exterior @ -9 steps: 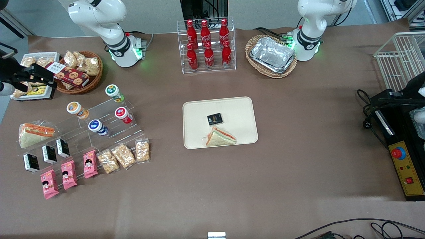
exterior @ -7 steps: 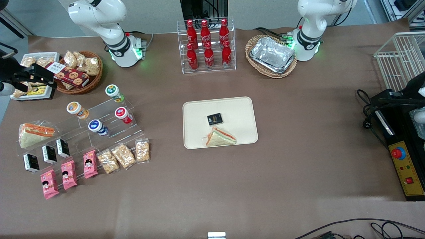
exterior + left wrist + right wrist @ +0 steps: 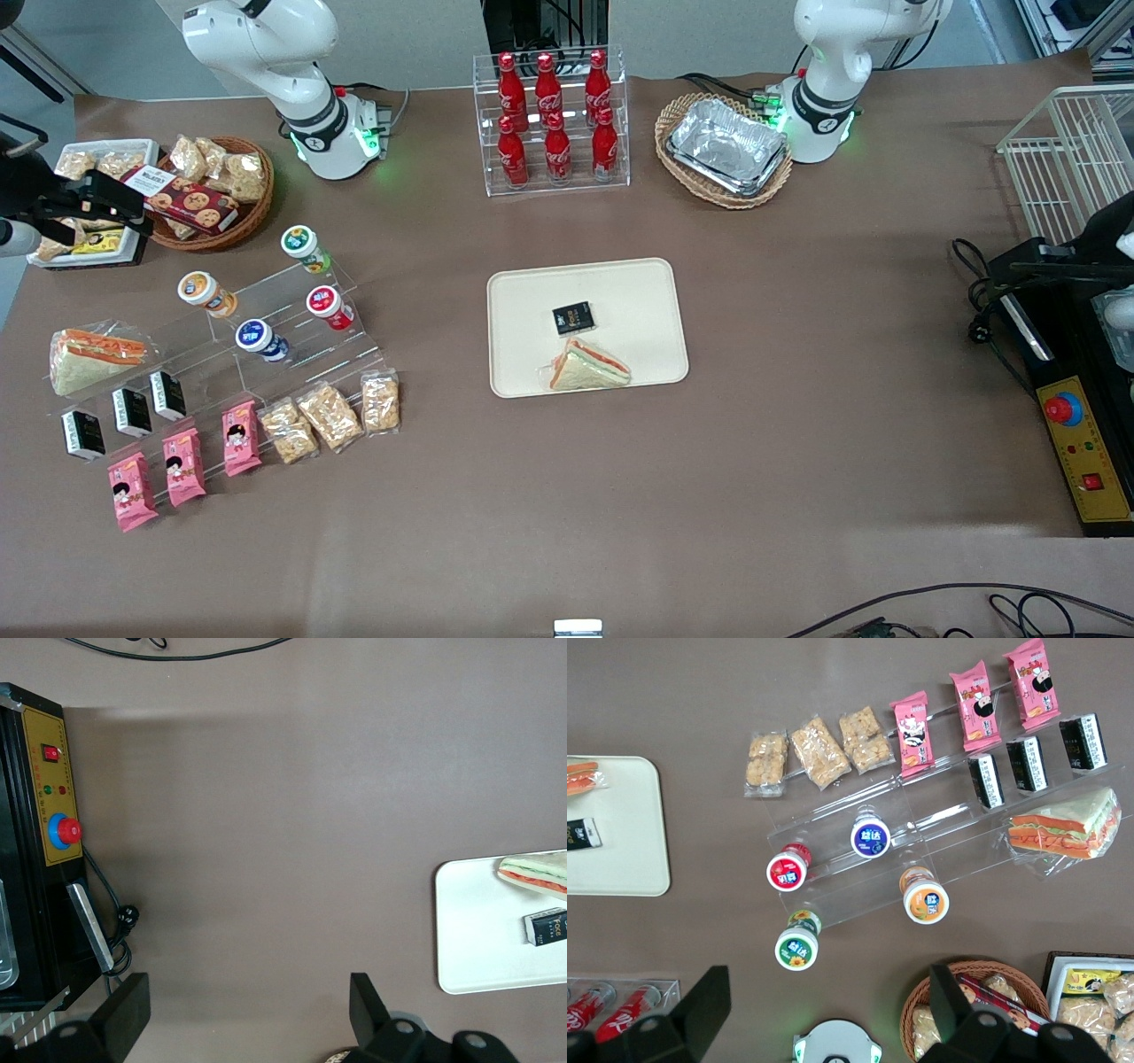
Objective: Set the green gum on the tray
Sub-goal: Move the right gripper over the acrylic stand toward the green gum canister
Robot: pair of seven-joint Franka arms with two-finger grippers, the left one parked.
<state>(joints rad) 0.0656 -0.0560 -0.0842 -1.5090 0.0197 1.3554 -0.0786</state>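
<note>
the black two-finger tool [image 3: 97,202], fingers spread, hangs above the wicker snack basket [image 3: 252,208]. the red-lidded canister [image 3: 330,304] and orange-lidded canister [image 3: 204,292] stand near the green-lidded light green gum canister [image 3: 303,245]; open table [image 3: 425,266] separates it from the cream-beige rectangular plastic tray [image 3: 638,292].

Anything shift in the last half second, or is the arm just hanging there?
No visible change. The hand hangs open over the working arm's end of the table, holding nothing. The green gum sits on the clear stand, and the tray holds the sandwich and the black packet, as before.
</note>
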